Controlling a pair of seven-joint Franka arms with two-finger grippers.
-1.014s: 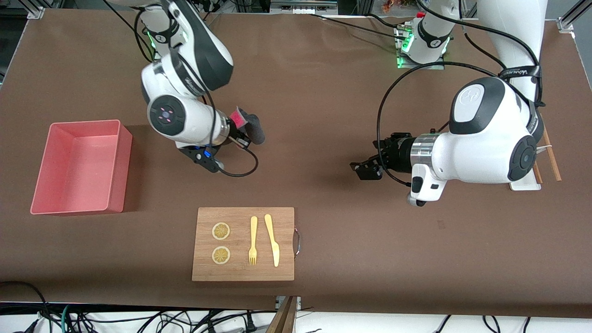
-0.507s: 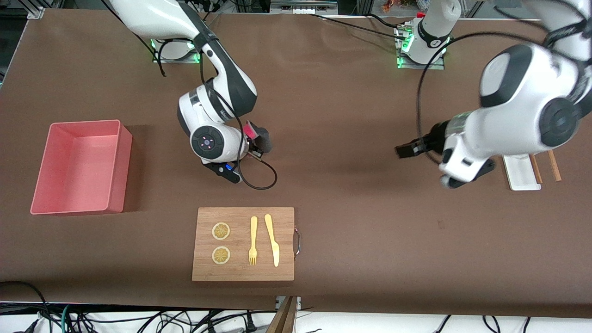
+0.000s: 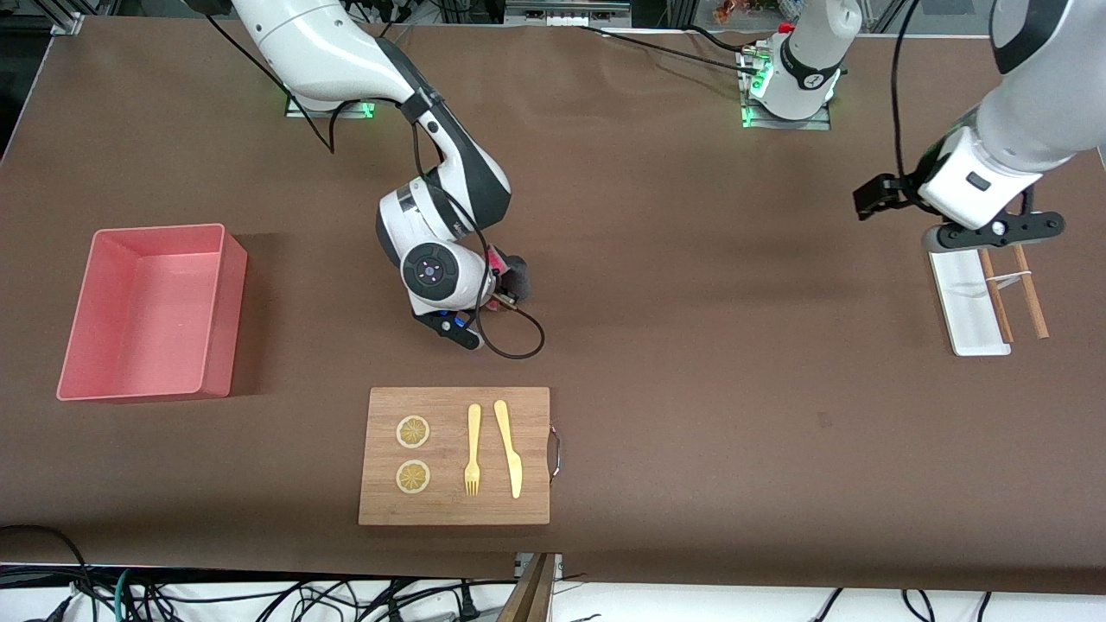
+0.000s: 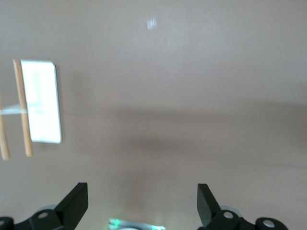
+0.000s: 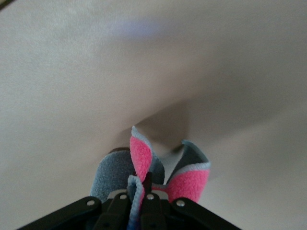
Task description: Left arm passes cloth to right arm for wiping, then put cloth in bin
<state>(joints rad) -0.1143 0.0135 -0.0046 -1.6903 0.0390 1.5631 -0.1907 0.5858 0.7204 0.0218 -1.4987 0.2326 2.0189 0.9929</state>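
Note:
The cloth [image 3: 517, 278], dark grey with a pink face and pale edging, is bunched in my right gripper [image 3: 499, 288], low over the middle of the table between the right arm's base and the cutting board. In the right wrist view the jaws are shut on the cloth [image 5: 144, 160], whose folds stick out past the right gripper [image 5: 140, 190]. The pink bin [image 3: 216, 259] stands at the right arm's end of the table. Over the table beside the white tray, my left gripper [image 3: 874, 197] is open and holds nothing; in its own view the left gripper [image 4: 142, 201] has bare table between its fingers.
A wooden cutting board [image 3: 455, 510] with two lemon slices, a yellow fork and a knife lies near the front edge. A white tray [image 3: 963, 311] with two chopsticks [image 3: 1028, 298] lies at the left arm's end; the tray [image 4: 42, 103] also shows in the left wrist view.
The right arm has carried the cloth toward the cutting board and lower. The left arm has drawn back and up toward its own end, near the white tray.

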